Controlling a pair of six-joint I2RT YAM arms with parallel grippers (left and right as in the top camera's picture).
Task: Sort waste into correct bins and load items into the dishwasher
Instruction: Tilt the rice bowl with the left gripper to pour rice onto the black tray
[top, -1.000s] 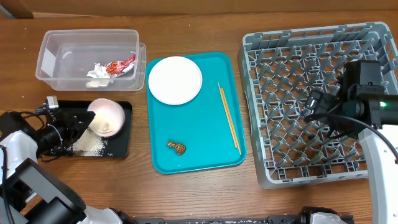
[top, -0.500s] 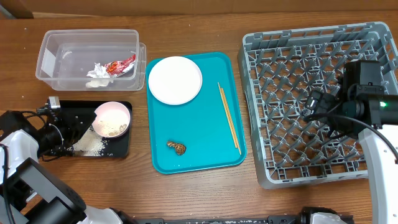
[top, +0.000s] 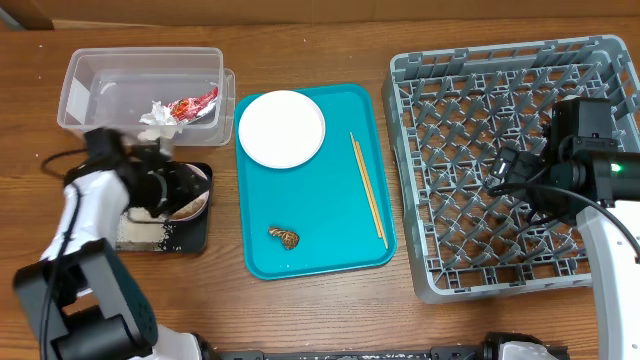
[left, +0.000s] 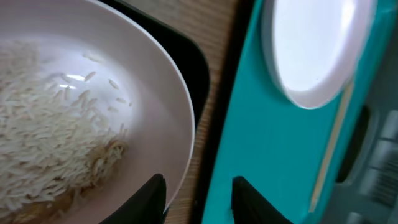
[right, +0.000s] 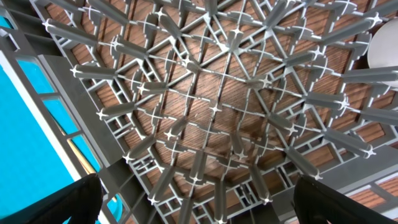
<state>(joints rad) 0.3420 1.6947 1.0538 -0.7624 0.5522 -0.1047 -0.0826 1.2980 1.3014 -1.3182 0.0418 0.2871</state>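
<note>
Grey dish rack (right: 211, 112) fills view (wood (right: 217, 134) beneath); teal tray (right: 15, 93) left.

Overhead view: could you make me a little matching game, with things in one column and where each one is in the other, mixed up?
Things:
1. red-and-white wrapper
2. white plate
3. loose rice pile
4. right gripper

Places:
A. on the teal tray
B. above the grey rack
C. in the clear tub
D. on the black tray

Pairs: 1-C, 2-A, 3-D, 4-B.
</note>
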